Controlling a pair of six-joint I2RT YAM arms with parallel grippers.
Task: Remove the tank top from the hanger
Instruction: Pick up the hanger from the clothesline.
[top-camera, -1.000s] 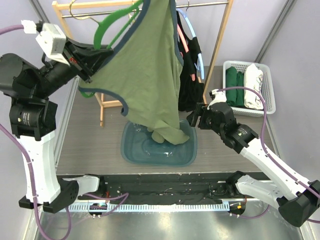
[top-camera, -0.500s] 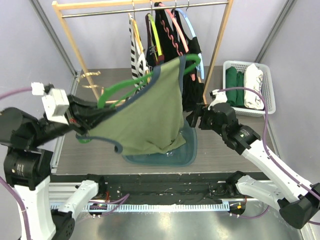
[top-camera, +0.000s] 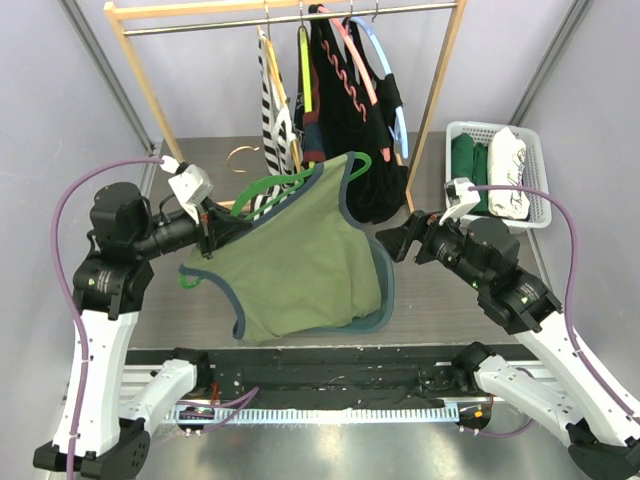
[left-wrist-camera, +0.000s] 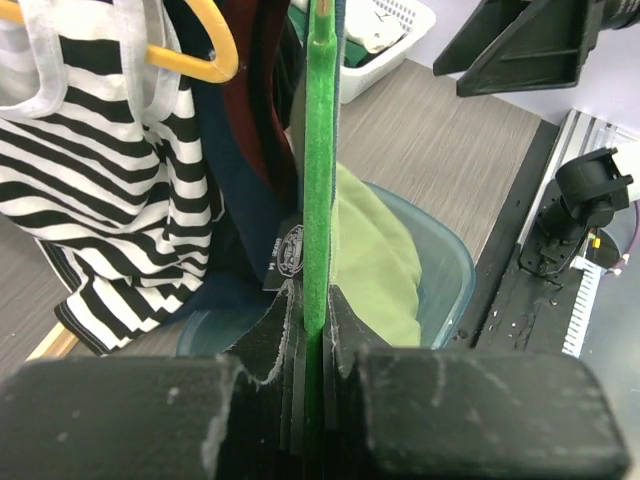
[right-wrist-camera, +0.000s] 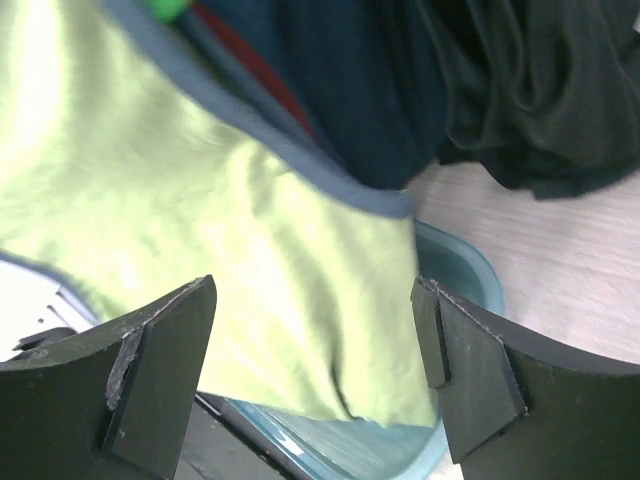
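Left gripper (left-wrist-camera: 312, 330) is clamping the slim green plastic hanger (left-wrist-camera: 320, 150) edge-on. Right gripper (right-wrist-camera: 315, 370) is standing wide and holding nothing. The olive-green, blue-trimmed tank top (right-wrist-camera: 250, 250) is hanging just ahead of it, on that hanger. Advise pinching the trimmed edge, then pulling away from the hanger.
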